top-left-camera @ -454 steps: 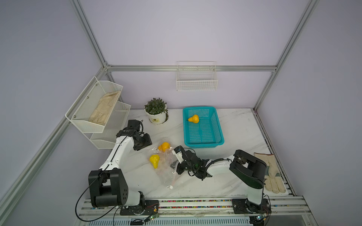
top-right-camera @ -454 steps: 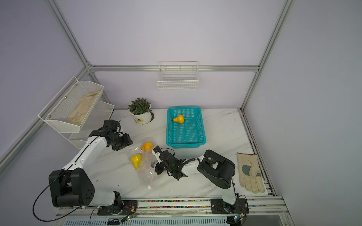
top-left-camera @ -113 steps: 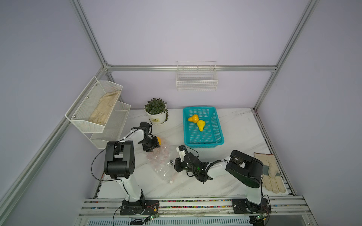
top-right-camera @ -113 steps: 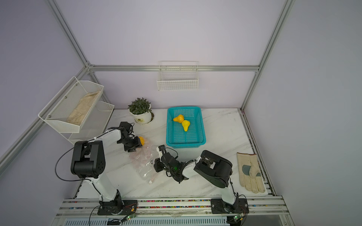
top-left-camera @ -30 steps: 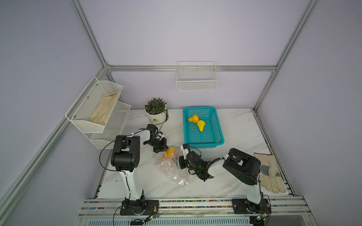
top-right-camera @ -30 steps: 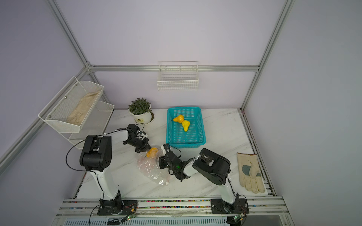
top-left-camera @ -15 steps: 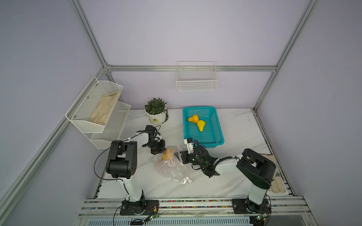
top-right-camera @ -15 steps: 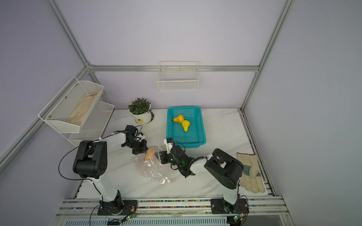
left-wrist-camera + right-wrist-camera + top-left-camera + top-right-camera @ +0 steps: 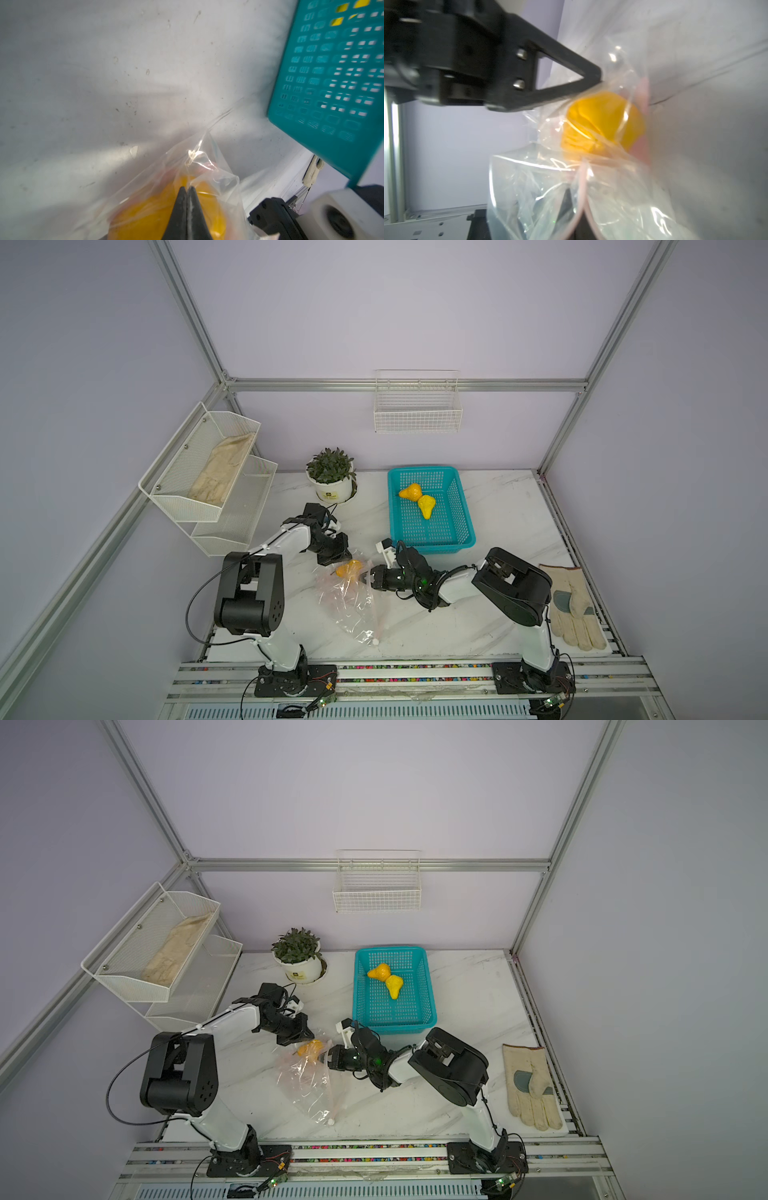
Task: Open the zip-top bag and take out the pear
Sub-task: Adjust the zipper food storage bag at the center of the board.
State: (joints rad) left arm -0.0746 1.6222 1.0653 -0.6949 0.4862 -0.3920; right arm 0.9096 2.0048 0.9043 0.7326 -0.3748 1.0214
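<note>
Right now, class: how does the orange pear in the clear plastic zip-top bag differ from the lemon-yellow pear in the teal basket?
The orange pear is darker than the lemon-yellow pear. It sits inside the zip-top bag; the lemon-yellow pear lies bare in the teal basket. Both are pears.

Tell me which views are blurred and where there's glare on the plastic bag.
Left wrist view: the teal basket is smeared by motion blur, and the zip-top bag shows a bright glint. Right wrist view: soft throughout, the left gripper out of focus, white glare streaks on the bag over the pear. Both top views: sharp, evenly lit, soft shadows.
</note>
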